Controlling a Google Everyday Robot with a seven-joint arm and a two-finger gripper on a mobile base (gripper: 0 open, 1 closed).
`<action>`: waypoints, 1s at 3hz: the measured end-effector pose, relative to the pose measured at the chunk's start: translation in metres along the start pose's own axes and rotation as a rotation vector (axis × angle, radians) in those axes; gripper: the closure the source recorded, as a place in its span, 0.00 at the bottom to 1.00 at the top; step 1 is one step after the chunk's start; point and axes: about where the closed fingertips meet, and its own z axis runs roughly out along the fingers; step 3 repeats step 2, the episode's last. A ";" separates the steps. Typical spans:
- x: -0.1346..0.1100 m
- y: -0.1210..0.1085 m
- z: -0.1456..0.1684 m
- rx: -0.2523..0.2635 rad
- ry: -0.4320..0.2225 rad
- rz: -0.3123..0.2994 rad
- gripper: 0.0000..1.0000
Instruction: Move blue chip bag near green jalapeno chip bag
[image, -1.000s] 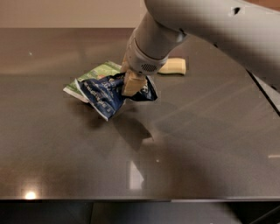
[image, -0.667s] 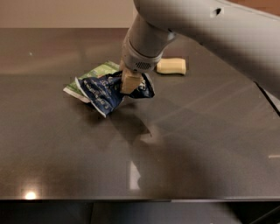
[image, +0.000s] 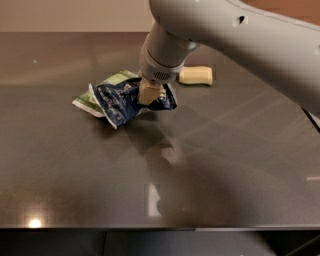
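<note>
While the gripper (image: 149, 94) is opening its fingers at the crumpled blue chip bag (image: 119, 101), the bag spreads left of them, overlapping the green jalapeno chip bag (image: 114, 80). Right of the fingers lies a pale yellow lump (image: 196, 75); in front, broad table (image: 225, 180) reaches the near edge.

gripper (image: 150, 93) on blue chip bag (image: 116, 102), likely hiding lettering
</note>
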 end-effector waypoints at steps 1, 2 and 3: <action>-0.001 0.001 0.001 -0.001 0.000 -0.001 0.00; -0.001 0.001 0.001 -0.001 0.000 -0.001 0.00; -0.001 0.001 0.001 -0.001 0.000 -0.001 0.00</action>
